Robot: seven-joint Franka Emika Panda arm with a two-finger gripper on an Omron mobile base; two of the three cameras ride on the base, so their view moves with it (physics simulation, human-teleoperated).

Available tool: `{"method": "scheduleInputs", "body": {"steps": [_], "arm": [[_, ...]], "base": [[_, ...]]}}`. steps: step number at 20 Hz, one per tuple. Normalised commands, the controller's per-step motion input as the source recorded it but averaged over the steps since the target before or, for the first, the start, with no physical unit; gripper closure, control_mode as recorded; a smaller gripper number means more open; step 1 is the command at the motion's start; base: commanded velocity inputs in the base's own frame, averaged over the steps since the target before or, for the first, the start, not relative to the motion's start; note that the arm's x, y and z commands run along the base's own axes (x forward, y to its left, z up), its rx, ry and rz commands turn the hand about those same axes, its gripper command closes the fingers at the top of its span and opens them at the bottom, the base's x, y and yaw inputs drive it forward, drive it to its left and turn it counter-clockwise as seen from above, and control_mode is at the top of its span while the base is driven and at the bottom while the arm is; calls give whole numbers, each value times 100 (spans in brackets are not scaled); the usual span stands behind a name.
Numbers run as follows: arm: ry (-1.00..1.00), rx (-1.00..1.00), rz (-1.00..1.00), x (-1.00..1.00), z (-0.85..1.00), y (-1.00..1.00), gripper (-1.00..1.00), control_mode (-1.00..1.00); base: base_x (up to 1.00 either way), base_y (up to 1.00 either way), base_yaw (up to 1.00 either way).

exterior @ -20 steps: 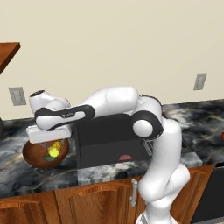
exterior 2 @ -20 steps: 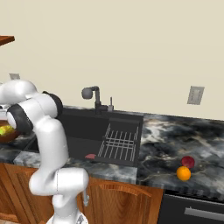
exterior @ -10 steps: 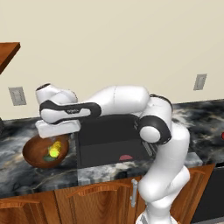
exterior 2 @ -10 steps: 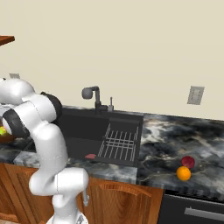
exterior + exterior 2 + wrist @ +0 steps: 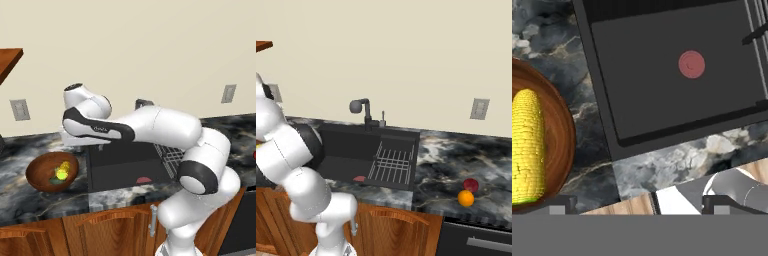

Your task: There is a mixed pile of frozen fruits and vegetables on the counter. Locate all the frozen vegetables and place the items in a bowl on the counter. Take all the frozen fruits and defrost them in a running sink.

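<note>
The wooden bowl (image 5: 39,176) sits on the counter (image 5: 30,202) left of the sink (image 5: 125,167). In it lie the yellow corn cob (image 5: 63,172) and a dark green piece (image 5: 54,180). My gripper (image 5: 82,142) hovers above the counter between bowl and sink, open and holding nothing. In the hand view the gripper (image 5: 639,204) looks down on the corn cob (image 5: 527,145), the bowl (image 5: 563,127) and the black sink (image 5: 662,95). The dark red ball (image 5: 471,184) and the orange ball (image 5: 466,198) rest together on the counter (image 5: 456,155) right of the sink (image 5: 351,150).
A dark faucet (image 5: 361,107) stands behind the basin, and a wire rack (image 5: 393,160) fills its right side. A flat pinkish-red patch (image 5: 691,64) marks the basin floor. Brown cabinets (image 5: 75,230) run below the counter. My arm arches over the sink.
The hand has lifted away from the bowl and swung right toward the sink's left edge. The corn cob stays in the bowl. The jaws remain wide.
</note>
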Motion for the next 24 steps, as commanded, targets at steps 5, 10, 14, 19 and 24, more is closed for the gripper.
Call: {"method": "scheduleInputs", "body": {"steps": [5, 10, 14, 19, 24], "arm": [[-3, 6, -3, -20, 25, -76, -100, -100], [-2, 5, 6, -14, 1, -72, -100, -100], [0, 0, 18, -2, -2, -64, -100, -100], [1, 0, 24, 0, 0, -51, -100, -100], [14, 0, 7, -5, -2, -45, -100, -100]], "base": [[0, 0, 0], [0, 0, 0], [0, 0, 0], [0, 0, 0], [0, 0, 0]]}}
